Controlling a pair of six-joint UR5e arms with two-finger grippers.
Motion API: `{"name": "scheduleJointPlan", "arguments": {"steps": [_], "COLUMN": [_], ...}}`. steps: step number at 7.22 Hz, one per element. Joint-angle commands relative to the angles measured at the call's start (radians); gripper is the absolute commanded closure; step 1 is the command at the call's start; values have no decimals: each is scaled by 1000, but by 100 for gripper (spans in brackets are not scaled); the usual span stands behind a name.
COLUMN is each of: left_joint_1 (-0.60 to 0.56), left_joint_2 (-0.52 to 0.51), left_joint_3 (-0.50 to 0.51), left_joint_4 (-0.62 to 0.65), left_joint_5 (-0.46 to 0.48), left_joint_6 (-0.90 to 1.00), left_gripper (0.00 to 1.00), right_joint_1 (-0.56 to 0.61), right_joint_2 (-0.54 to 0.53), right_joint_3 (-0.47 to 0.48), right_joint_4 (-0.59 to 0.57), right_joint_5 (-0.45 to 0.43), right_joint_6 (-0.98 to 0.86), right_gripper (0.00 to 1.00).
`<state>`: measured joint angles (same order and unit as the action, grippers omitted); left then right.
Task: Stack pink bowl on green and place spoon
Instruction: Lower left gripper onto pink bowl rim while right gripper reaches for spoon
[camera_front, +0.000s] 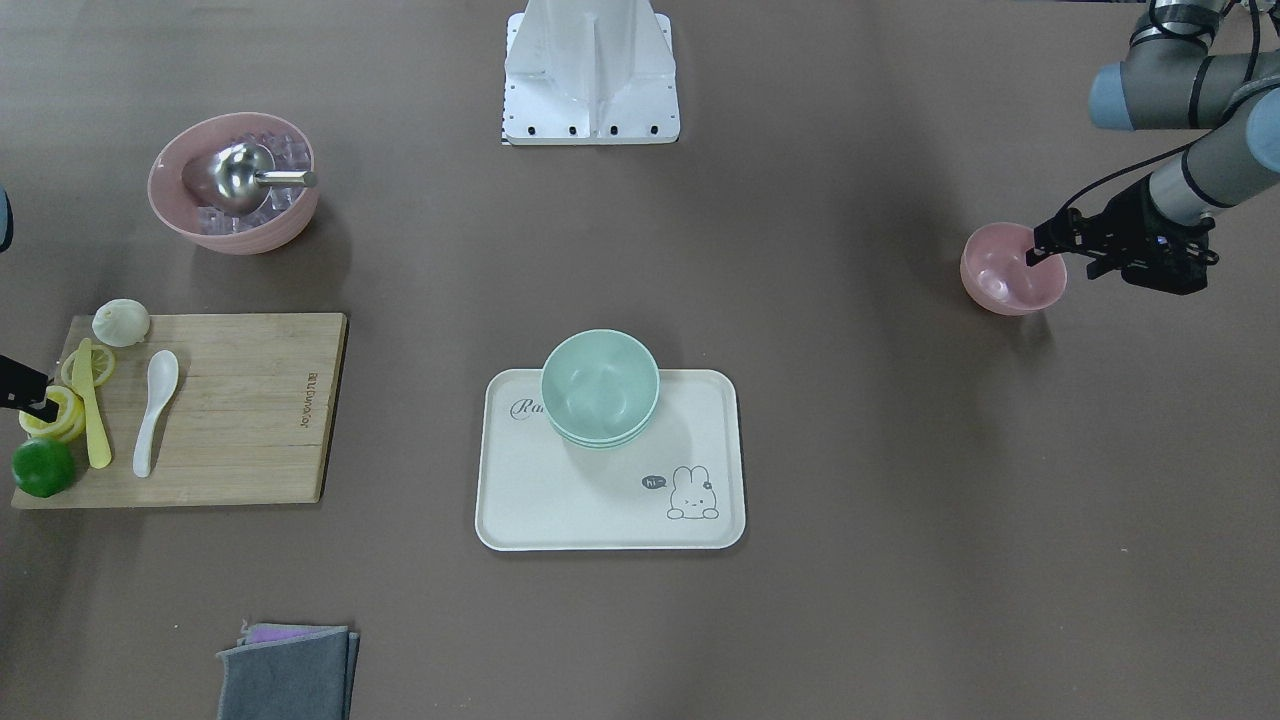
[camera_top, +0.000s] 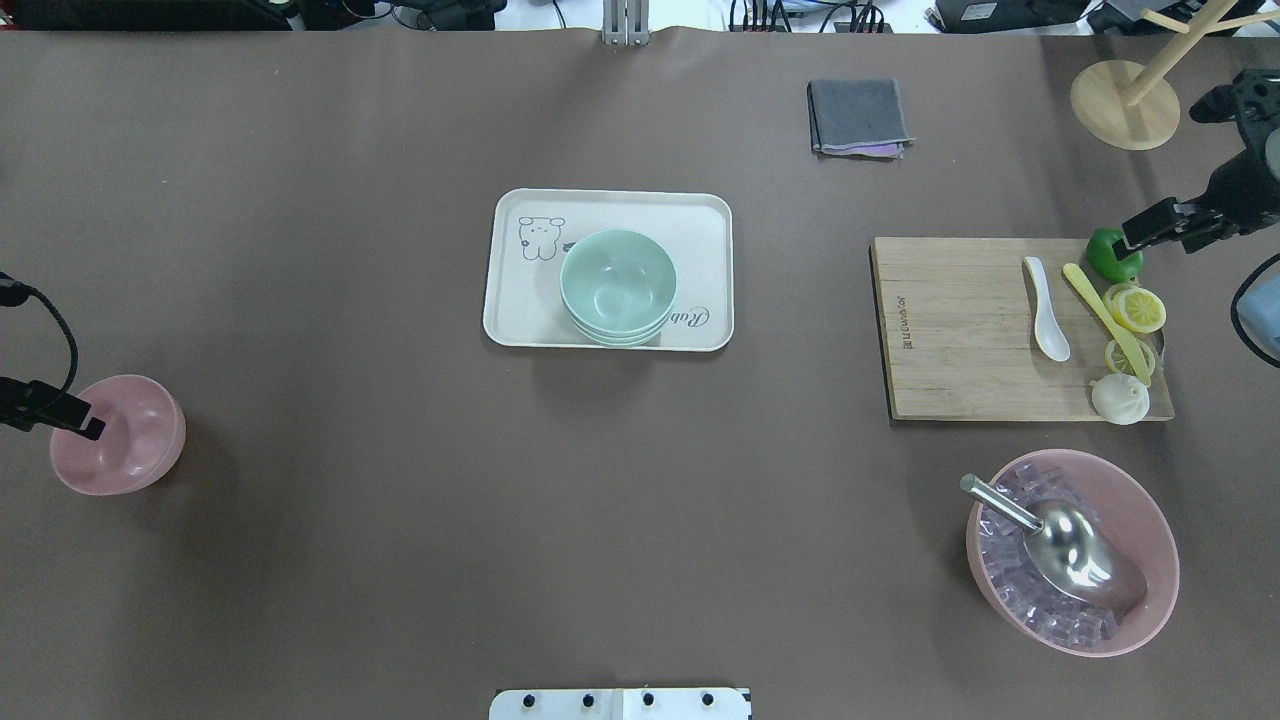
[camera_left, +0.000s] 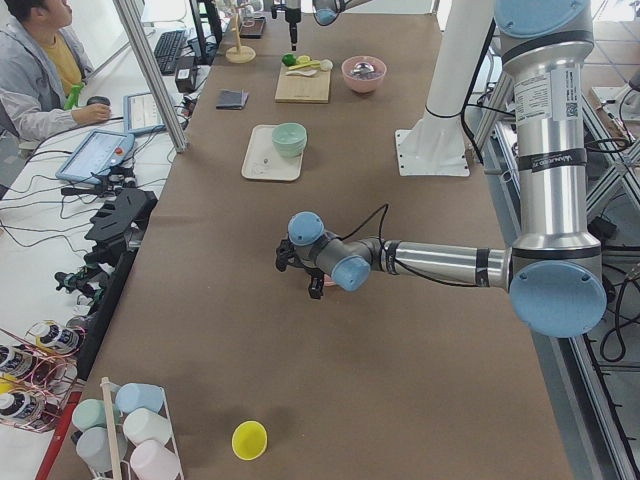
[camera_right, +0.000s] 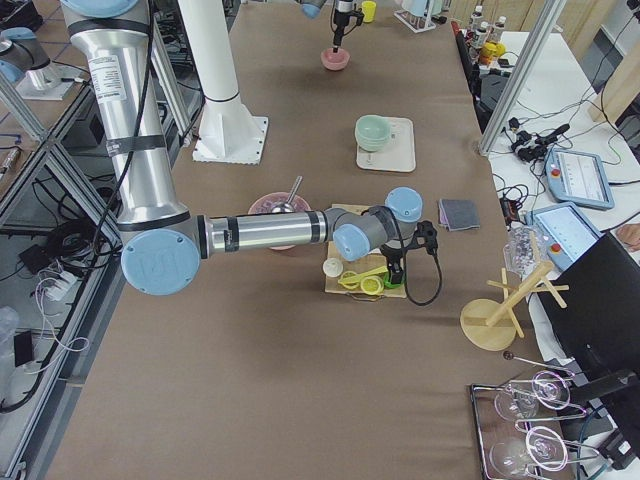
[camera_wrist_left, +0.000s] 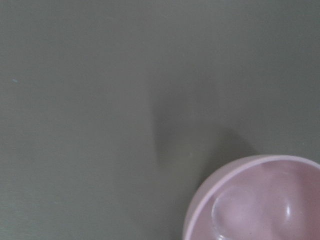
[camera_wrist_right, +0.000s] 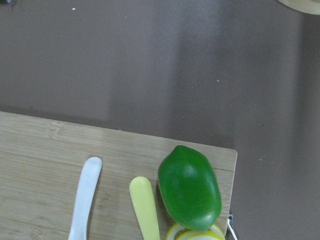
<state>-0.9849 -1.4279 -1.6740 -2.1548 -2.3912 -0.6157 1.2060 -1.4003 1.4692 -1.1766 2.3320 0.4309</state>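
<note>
A small pink bowl (camera_front: 1005, 275) stands on the table at the robot's far left; it also shows in the overhead view (camera_top: 125, 440) and the left wrist view (camera_wrist_left: 260, 205). My left gripper (camera_front: 1070, 258) is open, with its jaws astride the bowl's rim. A stack of green bowls (camera_top: 617, 285) stands on a cream tray (camera_top: 610, 210) at mid-table. A white spoon (camera_top: 1045, 310) lies on a wooden cutting board (camera_top: 960, 340). My right gripper (camera_top: 1172, 226) is open and empty, hovering over a green lime (camera_wrist_right: 190, 187) at the board's far corner.
The board also holds a yellow knife (camera_top: 1105, 320), lemon slices (camera_top: 1140, 308) and a white bun (camera_top: 1120, 398). A large pink bowl (camera_top: 1150, 510) holds ice and a metal scoop. A grey cloth (camera_top: 858, 115) and a wooden stand (camera_top: 1120, 100) lie at the far side.
</note>
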Motion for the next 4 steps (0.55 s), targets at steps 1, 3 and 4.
{"name": "scheduleJointPlan", "arguments": {"steps": [1, 3, 4], "left_joint_1": [25, 25, 26], "left_joint_2": [18, 9, -17], "left_joint_3": [7, 7, 13], "left_joint_4": [-17, -10, 21], "left_joint_5": [12, 40, 23], "left_joint_6": [-15, -15, -16], "left_gripper": [44, 100, 100], "right_joint_1": [-6, -25, -39], "right_joint_2": [0, 9, 10], "right_joint_3": [0, 0, 0], "right_joint_4": [0, 0, 0], "right_joint_5": [4, -2, -3], "right_joint_6": [0, 0, 21], "right_gripper": [0, 0, 0]}}
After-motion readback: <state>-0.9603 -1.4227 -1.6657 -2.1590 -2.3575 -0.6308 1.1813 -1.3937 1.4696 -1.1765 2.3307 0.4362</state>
